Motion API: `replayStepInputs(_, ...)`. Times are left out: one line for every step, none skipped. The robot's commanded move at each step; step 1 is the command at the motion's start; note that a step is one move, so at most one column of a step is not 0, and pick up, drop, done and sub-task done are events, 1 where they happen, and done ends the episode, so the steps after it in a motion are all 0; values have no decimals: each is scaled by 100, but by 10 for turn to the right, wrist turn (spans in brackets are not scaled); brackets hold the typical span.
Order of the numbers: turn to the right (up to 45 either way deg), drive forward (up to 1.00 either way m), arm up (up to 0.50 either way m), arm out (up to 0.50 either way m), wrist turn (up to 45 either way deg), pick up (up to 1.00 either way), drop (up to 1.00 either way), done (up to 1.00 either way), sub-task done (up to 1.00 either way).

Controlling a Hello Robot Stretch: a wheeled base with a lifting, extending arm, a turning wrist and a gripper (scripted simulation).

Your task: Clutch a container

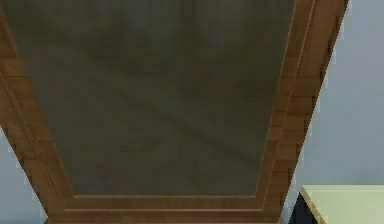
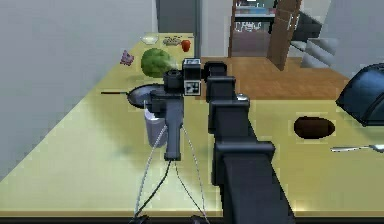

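Observation:
A pale grey cup-like container (image 2: pixel 153 130) stands on the pale yellow table (image 2: pixel 80 140) in the arm side view. The dark arm (image 2: pixel 235 150) rises from the bottom edge to two white marker squares (image 2: pixel 192 78). Left of them is the gripper (image 2: pixel 165 112), its dark body right at the container. I cannot tell whether it touches the container or holds anything. A dark round pan (image 2: pixel 143 95) lies just beyond the container.
Farther out on the table are a green round fruit (image 2: pixel 155 62), a small red thing (image 2: pixel 185 45) and a purple thing (image 2: pixel 125 58). A brown potato-like lump, a spoon (image 2: pixel 358 148) and a dark blue appliance-like thing are at the right. A wood-framed dark panel (image 1: pixel 170 100) stands ahead.

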Motion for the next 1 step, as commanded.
replayStepInputs(0,0,0,0,450,0,0,0,0)
